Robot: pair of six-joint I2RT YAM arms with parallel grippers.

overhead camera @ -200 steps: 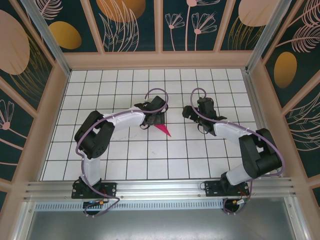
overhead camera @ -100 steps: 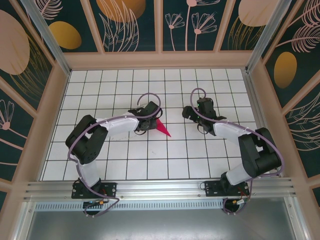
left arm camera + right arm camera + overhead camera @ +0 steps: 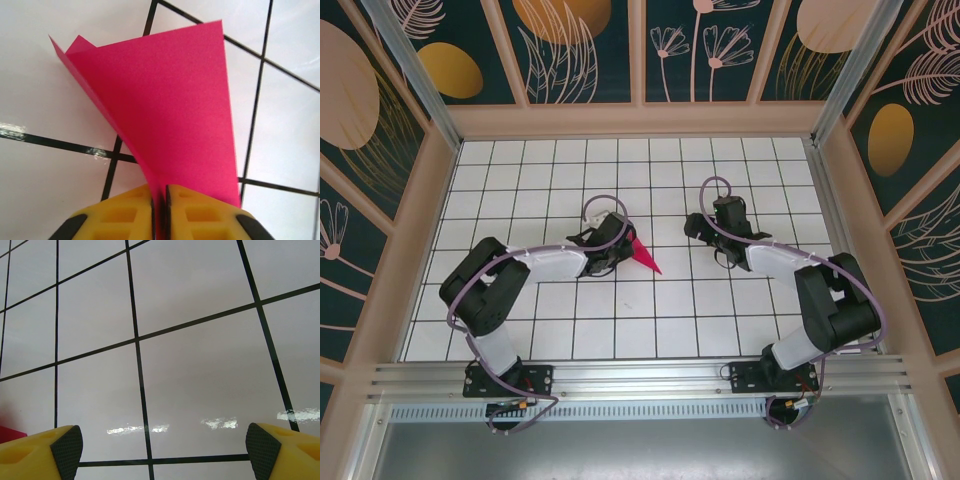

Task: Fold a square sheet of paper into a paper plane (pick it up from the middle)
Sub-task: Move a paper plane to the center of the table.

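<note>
Your left hand [image 3: 160, 202] reaches low, clamped on the paper plane [image 3: 165, 110].
Your right hand [image 3: 162, 445] hovers wide over the desk [image 3: 200, 365], well apart to its right.

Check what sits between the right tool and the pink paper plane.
Nothing: bare white tiles between the right tool and the paper plane, top external view.

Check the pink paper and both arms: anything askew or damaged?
Nothing damaged. The paper plane is pinched in the shut left gripper; its layers part slightly at the far left corner, and it bends near the gripper. The right gripper hangs open over the table.
</note>
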